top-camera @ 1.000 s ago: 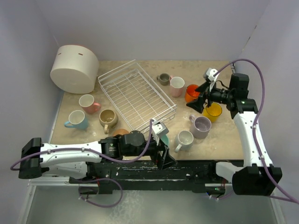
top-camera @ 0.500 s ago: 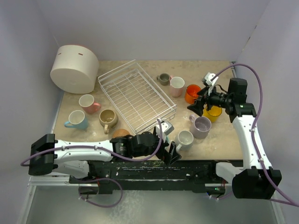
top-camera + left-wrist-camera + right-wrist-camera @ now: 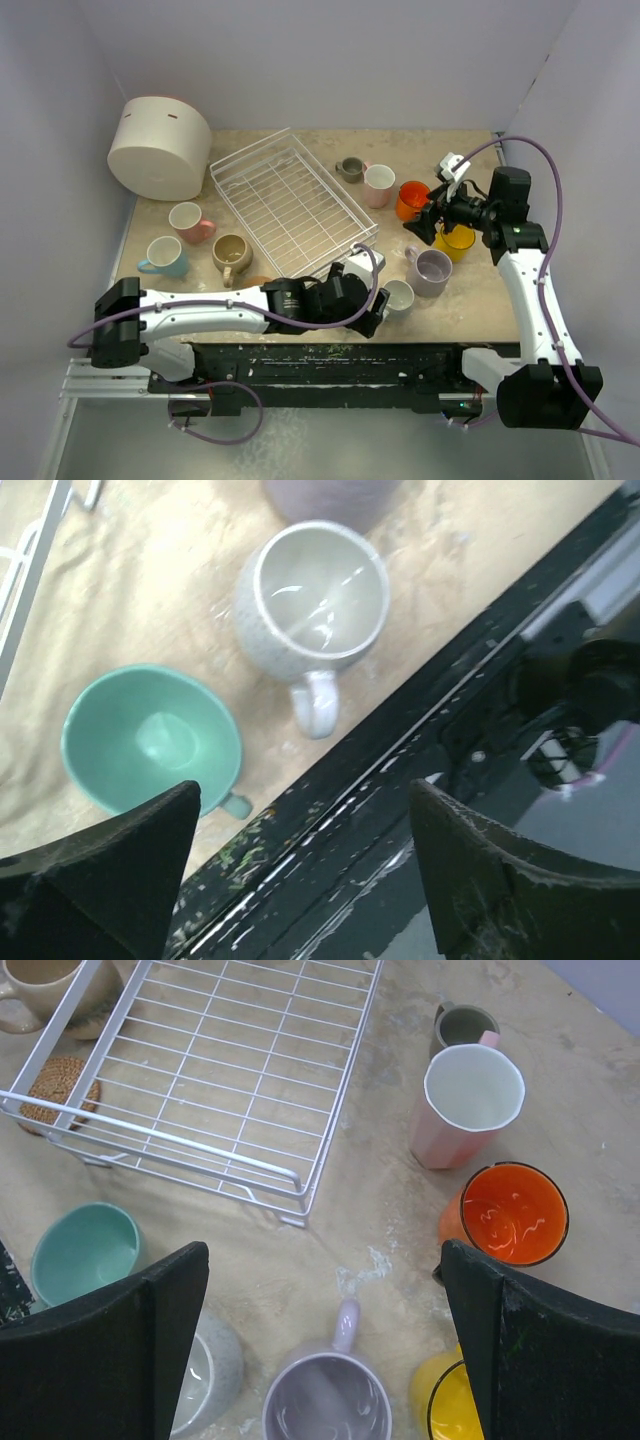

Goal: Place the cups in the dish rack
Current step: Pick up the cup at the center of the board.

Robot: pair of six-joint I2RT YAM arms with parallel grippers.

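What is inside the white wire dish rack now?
Nothing. The dish rack shows only its bare wire floor and the table beneath. The left arm hides a little of its nearest corner in the top view.

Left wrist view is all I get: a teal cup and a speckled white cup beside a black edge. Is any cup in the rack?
Observer: No, the dish rack is empty.
Operator: What's the other arm doing?
Observer: The right end effector hovers open and empty over the orange cup, yellow cup and lilac cup.
Operator: More cups anywhere?
Observer: Three stand left of the rack: pink cup, light blue cup, beige cup.
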